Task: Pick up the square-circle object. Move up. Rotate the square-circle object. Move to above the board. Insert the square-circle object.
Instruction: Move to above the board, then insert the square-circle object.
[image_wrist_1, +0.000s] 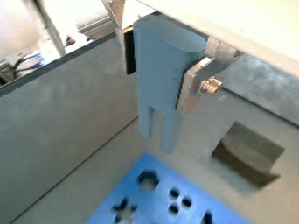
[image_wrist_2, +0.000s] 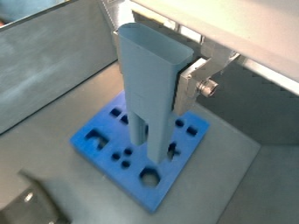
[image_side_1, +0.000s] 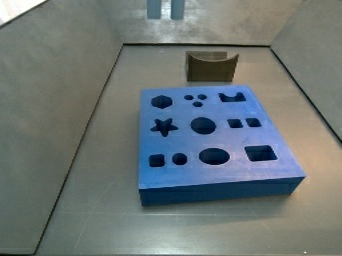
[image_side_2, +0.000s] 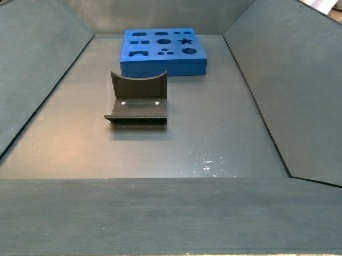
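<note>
Gripper (image_wrist_1: 163, 72) is raised well above the floor, its jaws clamped on the square-circle object (image_wrist_1: 160, 79); in both wrist views a silver finger (image_wrist_2: 194, 80) presses the block's side. The block hangs upright, its two prongs pointing down toward the board (image_wrist_2: 100, 149). In a side view only the prong tips (image_side_1: 166, 9) show, at the top edge of the frame, above and left of the fixture (image_side_1: 211, 66). The board (image_side_1: 214, 140) lies flat at frame centre, and the fixture (image_side_2: 138, 97) stands just beside it.

Grey floor (image_side_2: 201, 150): board (image_side_2: 164, 50), fixture (image_side_2: 138, 98).
</note>
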